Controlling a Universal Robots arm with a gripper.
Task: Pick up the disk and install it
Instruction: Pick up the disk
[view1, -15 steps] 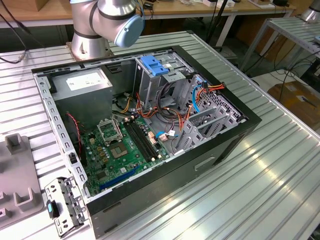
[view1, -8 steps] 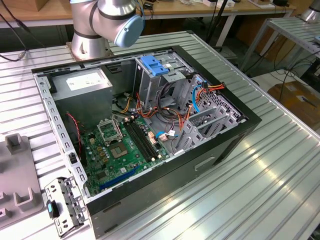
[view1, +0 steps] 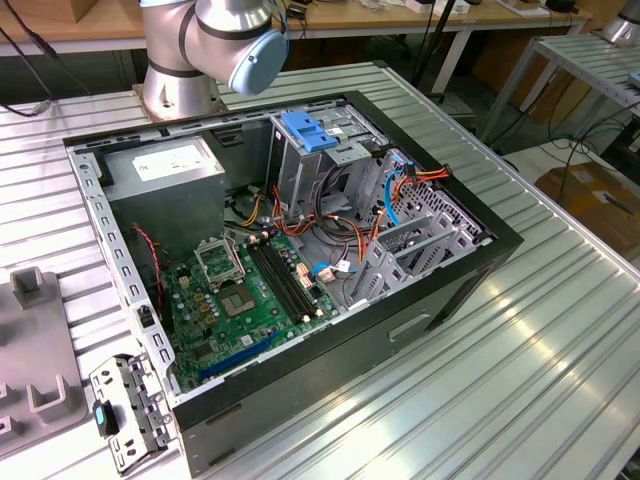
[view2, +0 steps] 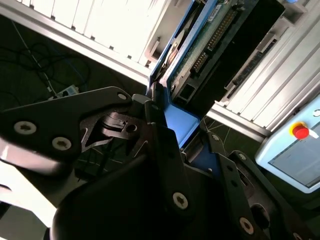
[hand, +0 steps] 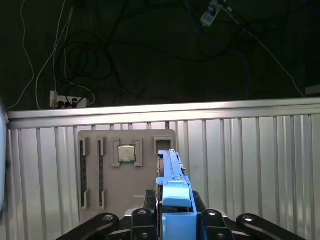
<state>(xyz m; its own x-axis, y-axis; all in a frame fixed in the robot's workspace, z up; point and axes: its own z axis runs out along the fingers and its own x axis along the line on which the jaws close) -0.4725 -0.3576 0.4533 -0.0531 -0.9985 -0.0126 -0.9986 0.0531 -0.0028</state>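
Note:
In both wrist views my gripper (hand: 173, 216) is shut on the disk (hand: 174, 186), which I see edge-on with a blue plastic rail along it. The black fingers (hand: 142, 216) clamp its two sides. In the second wrist view the disk (view2: 207, 42) shows its green circuit-board side and blue rail, rising out of the gripper (view2: 167, 132). The disk hangs above the ribbed metal table (hand: 250, 150), over a grey tray (hand: 120, 185). In the exterior view the open computer case (view1: 470, 270) lies on the table, with a metal drive cage (view1: 300, 170) topped by a blue tab (view1: 308, 130).
The arm's base (view1: 175, 80) stands behind the case. A grey power supply box (view1: 165, 168), motherboard (view1: 250, 290) and orange cables (view1: 345, 225) sit inside the case. The grey tray (view1: 30, 350) holds a processor chip (hand: 126, 153). A pendant with a red button (view2: 300, 131) is at the table's edge.

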